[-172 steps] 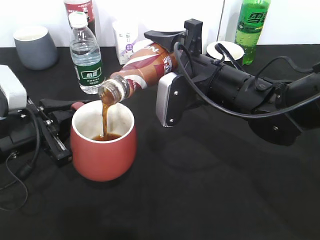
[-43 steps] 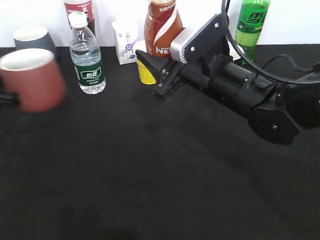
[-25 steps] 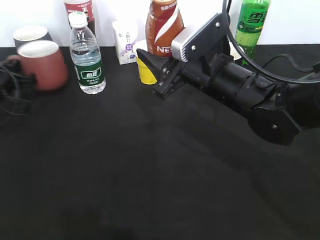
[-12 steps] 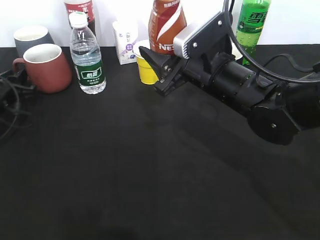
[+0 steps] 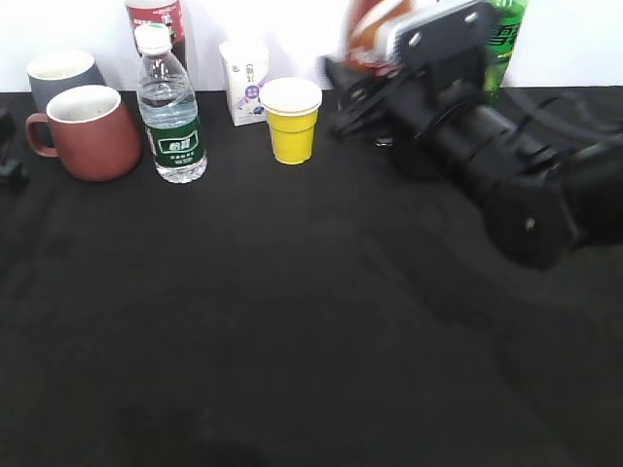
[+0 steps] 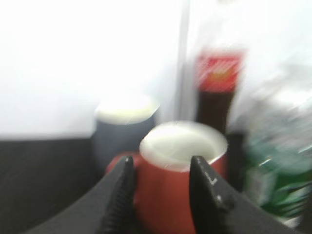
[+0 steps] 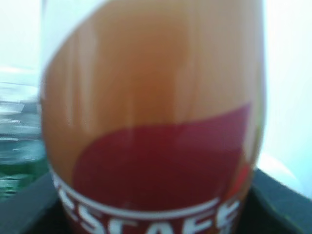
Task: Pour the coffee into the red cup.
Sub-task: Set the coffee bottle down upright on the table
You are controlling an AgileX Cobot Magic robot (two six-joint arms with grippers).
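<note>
The red cup (image 5: 92, 133) stands on the black table at the far left, in front of the grey cup (image 5: 60, 68). In the left wrist view the red cup (image 6: 178, 185) sits just beyond my left gripper (image 6: 163, 192), whose fingers are open and apart from it. In the exterior view that gripper is almost off the left edge. My right gripper (image 5: 365, 83) is blurred at the back right, closed on the coffee bottle (image 5: 373, 27). The bottle's label (image 7: 156, 146) fills the right wrist view and hides the jaws.
A clear water bottle (image 5: 170, 107), a white carton (image 5: 243, 68) and a yellow cup (image 5: 291, 120) stand along the back. A green soda bottle (image 5: 504, 39) stands behind my right arm. A dark red-labelled bottle (image 5: 154, 15) is behind the water bottle.
The red cup has been set down at the far left and my left gripper has let go and drawn back left. My right arm has swung right with the coffee bottle, uncovering the yellow cup.
</note>
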